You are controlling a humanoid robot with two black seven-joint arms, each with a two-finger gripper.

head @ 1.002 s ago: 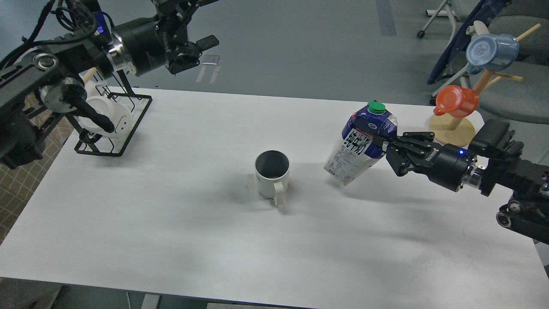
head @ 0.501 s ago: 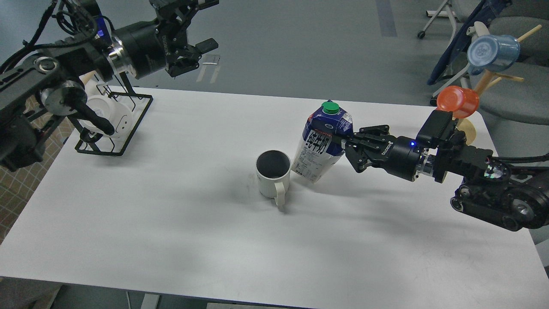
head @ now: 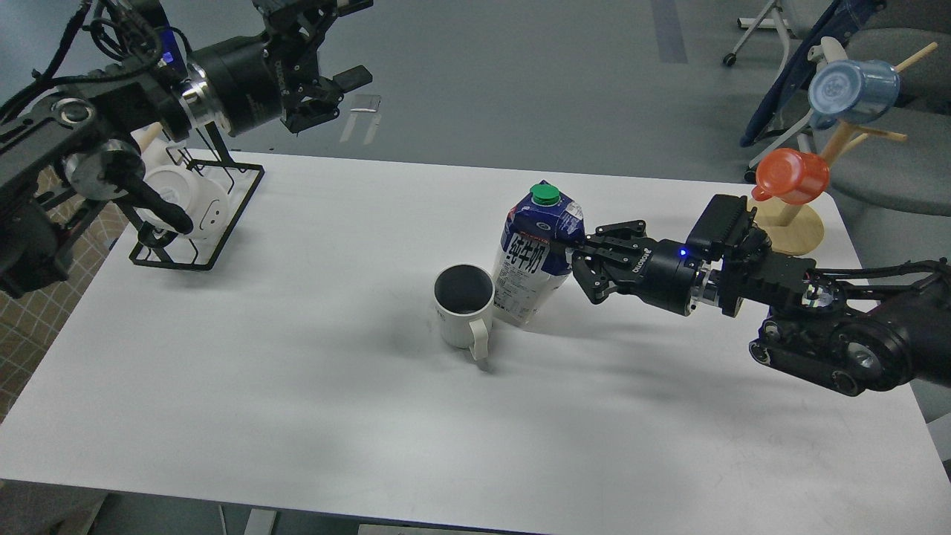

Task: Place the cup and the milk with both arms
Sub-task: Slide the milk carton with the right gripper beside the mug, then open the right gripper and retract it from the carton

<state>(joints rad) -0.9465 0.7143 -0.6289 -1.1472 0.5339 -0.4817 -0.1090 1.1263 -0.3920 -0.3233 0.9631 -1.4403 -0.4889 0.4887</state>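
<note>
My right gripper (head: 576, 256) clamps the tilted milk (head: 533, 256) against the cup (head: 463, 305). Releasing now should leave the carton standing beside it. My left gripper (head: 327, 74) hangs unclenched and empty.

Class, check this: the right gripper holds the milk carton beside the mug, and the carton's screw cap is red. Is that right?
Not quite. The head view shows the cap is green, not red. The rest stands: the right gripper holds the milk carton beside the mug.
</note>
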